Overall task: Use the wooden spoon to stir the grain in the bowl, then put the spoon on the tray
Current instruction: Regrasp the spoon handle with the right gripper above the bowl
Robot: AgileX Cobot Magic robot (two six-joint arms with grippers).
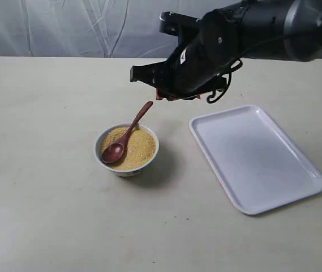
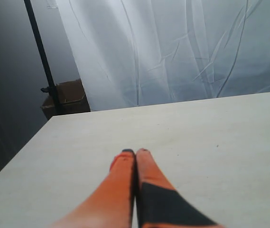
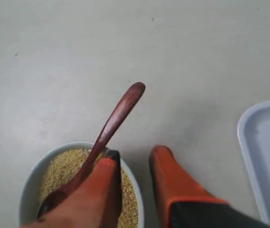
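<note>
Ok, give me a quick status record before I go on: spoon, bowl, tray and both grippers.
wooden spoon: scoop in the grain, handle leaning on the bowl's rim, tilted up
bowl: on the table, beside the tray, apart from it
tray: white, nothing on it
right gripper: open, close by the spoon's handle, not holding it
left gripper: shut, over bare table, holding nothing
task stage: spoon not yet on the tray

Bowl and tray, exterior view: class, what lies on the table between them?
Nothing. The exterior view shows only bare table between the bowl and the tray.
</note>
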